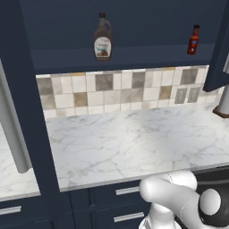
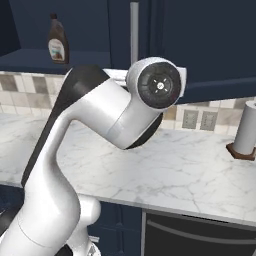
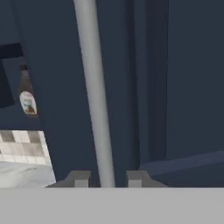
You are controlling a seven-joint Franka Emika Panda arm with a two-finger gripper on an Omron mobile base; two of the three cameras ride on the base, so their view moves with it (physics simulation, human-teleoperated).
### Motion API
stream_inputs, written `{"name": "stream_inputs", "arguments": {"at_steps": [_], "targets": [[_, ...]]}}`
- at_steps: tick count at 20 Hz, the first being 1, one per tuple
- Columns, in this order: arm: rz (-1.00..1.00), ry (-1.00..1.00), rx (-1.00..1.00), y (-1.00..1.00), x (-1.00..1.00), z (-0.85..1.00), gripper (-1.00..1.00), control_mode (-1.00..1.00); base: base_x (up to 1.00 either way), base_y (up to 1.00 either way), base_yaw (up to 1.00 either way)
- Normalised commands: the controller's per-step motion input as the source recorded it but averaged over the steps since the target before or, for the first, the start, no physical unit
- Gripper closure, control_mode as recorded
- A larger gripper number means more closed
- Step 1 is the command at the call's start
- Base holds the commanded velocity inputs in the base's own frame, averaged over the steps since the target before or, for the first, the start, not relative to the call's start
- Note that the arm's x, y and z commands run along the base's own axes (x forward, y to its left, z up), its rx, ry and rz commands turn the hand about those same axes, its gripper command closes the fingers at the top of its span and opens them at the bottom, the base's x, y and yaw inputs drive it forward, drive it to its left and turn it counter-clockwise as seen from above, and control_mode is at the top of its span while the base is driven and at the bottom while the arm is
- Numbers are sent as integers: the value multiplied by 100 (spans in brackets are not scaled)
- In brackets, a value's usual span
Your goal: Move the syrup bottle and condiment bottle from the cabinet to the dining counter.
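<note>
The navy cabinet (image 1: 134, 20) stands open above the worktop. On its shelf the dark brown syrup bottle (image 1: 102, 38) stands upright at the left, also seen from the other side (image 2: 58, 45) and past a door edge (image 3: 27, 98). The slim red condiment bottle (image 1: 193, 40) stands upright further right on the same shelf. My gripper (image 3: 105, 178) is open around the cabinet door's long silver bar handle (image 3: 94, 87), which runs up between the two fingertips. In the right base view my arm hides the hand below that handle (image 2: 134, 30). The dining counter is out of view.
A marble worktop (image 1: 134, 138) backed by a tiled wall lies below the cabinet. A paper towel roll (image 2: 246, 131) stands at its right end. The left cabinet door (image 1: 22, 89) hangs open close to the camera. Navy drawers (image 1: 127, 191) sit under the worktop.
</note>
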Motion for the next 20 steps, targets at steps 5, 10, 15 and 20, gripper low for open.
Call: {"name": "stream_inputs", "arguments": {"at_steps": [5, 10, 15, 20], "targets": [[0, -19, 2, -9, -100, -32, -100, -100, 0, 0, 0], [-6, -16, 0, 41, -68, -1, -100, -100, 0, 0, 0], [-21, 5, -15, 99, 21, -7, -100, -100, 0, 0, 0], [-33, 0, -30, 83, 76, -36, -100, -100, 0, 0, 0]]}}
